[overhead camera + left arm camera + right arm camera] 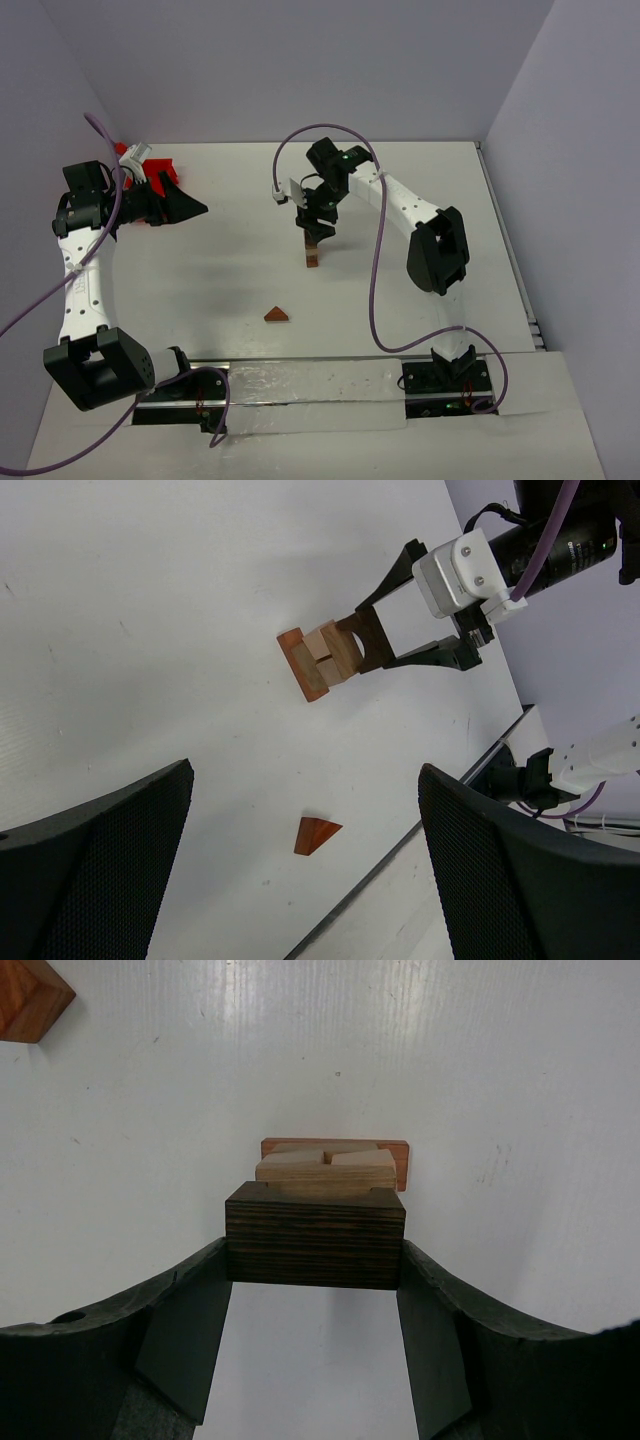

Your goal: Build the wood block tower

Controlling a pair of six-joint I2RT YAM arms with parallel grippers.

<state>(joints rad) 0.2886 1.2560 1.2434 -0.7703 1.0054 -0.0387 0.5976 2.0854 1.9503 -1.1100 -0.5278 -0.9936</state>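
Note:
The wood block tower [313, 257] stands mid-table: a reddish-brown base [300, 666], tan blocks [325, 1172] on it, and a dark brown block [315, 1240] on top. My right gripper [313, 1262] is shut on the dark block from above, one finger on each side. In the left wrist view the same gripper [404, 618] pinches that block [372, 640] against the stack. A reddish triangular wedge [277, 315] lies alone on the table nearer the arm bases and appears below in the left wrist view [316, 835]. My left gripper [190, 208] hangs open at the far left, holding nothing.
A red plastic tray [160, 176] sits at the back left behind the left gripper. Grey walls enclose the table at the back and right. A purple cable loops over the right arm [420, 215]. The mounting rail [310, 385] runs along the near edge.

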